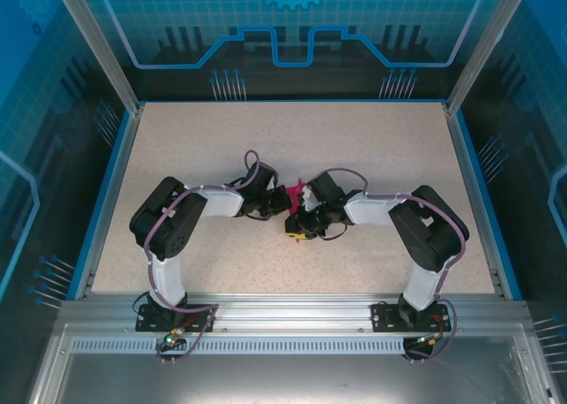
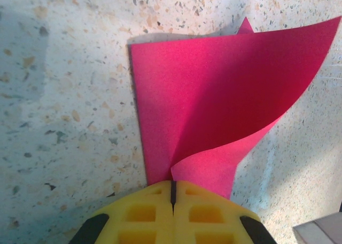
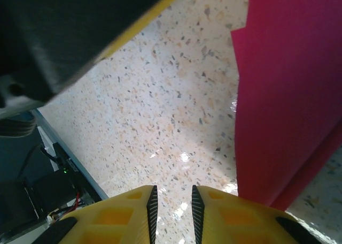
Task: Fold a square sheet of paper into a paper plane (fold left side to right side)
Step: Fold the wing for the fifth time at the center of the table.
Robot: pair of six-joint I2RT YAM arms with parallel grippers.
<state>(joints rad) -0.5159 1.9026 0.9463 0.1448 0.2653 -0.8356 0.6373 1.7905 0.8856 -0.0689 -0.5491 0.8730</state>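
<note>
Magenta-pink and thin, the square sheet of paper (image 2: 214, 94) is my reference for everything else. Under it lies the speckled beige tabletop (image 2: 69, 121), which in the overhead view spreads well out from the sheet on every side. One part of the sheet lies flat on that surface. The rest lifts off in a smooth curl and arches over the flat part, its far corner raised clear.

The yellow-fingered left gripper (image 2: 172, 186) meets the sheet at its near edge, right where the curl starts. Its two fingers are pressed together with a thin dark seam between them, and the paper comes out from their tips, so I read it as pinching the sheet (paper this thin lets the jaws look fully closed).

The right gripper (image 3: 172, 198) sits just beside the sheet; I cannot tell whether it touches. Its yellow fingers stand a little apart, with bare tabletop showing through the narrow gap and nothing between them.

From overhead both arms reach in to the sheet from opposite sides, and a small patch of pink shows between their wrists.
</note>
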